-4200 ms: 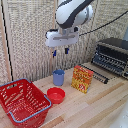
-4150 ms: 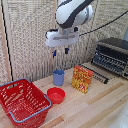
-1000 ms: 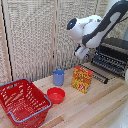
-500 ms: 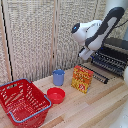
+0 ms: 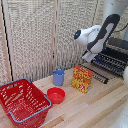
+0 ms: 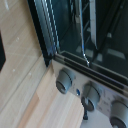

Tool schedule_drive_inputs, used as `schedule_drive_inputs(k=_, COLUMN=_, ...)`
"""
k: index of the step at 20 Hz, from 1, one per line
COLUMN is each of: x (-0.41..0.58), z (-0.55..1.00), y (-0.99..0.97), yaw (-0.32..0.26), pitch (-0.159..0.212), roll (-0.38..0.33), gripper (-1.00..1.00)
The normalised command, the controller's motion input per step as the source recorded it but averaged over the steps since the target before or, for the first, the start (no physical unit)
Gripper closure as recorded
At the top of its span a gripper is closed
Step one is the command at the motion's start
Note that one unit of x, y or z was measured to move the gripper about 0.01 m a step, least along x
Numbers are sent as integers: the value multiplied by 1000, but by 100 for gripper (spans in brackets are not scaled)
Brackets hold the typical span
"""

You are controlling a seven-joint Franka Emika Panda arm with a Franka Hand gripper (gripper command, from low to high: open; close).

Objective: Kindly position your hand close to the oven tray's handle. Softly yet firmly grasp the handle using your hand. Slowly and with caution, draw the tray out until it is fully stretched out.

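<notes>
The black-and-silver oven (image 5: 116, 50) stands at the exterior view's right on the wooden table. Its dark wire tray (image 5: 107, 62) slopes out of the front, with a thin dark bar, the handle (image 5: 98, 74), along its low front edge. My gripper (image 5: 89, 56) hangs from the white arm just above the tray's near end, next to the oven front. It is small and blurred, and its fingers do not show. The wrist view shows the oven's silver knob panel (image 6: 87, 82) and dark wires (image 6: 84, 35) behind the opening, but no fingers.
An orange box (image 5: 82, 78) stands just in front of the oven tray. A blue cup (image 5: 58, 77) and a red bowl (image 5: 55, 95) sit mid-table. A red mesh basket (image 5: 22, 102) is at the exterior view's left. A slatted screen stands behind the table.
The arm has swung from above the cup toward the exterior view's right and down to the oven front. Over the last second it edged closer to the tray.
</notes>
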Motion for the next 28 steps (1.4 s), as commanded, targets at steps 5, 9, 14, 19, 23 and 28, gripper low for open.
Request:
schedule_drive_inputs(k=5, x=-10, z=-95, y=-702, yaw=-19, pitch=5, roll=-34, gripper=-100)
schedule_drive_inputs(k=9, x=0, z=0, y=-709, yaw=-15, pitch=0, roll=10, gripper=-100)
schedule_drive_inputs(k=14, x=8, z=0, y=-445, yaw=0, pitch=0, roll=20, gripper=-100)
schedule_drive_inputs(k=19, x=-19, z=0, y=-146, yaw=0, pitch=-2, roll=0, gripper=100)
schedule_drive_inputs(k=23, x=-101, z=0, y=-122, yaw=0, pitch=-21, roll=0, gripper=100)
schedule_drive_inputs(k=28, x=-138, z=19, y=-122, yaw=0, pitch=-25, roll=0, gripper=100)
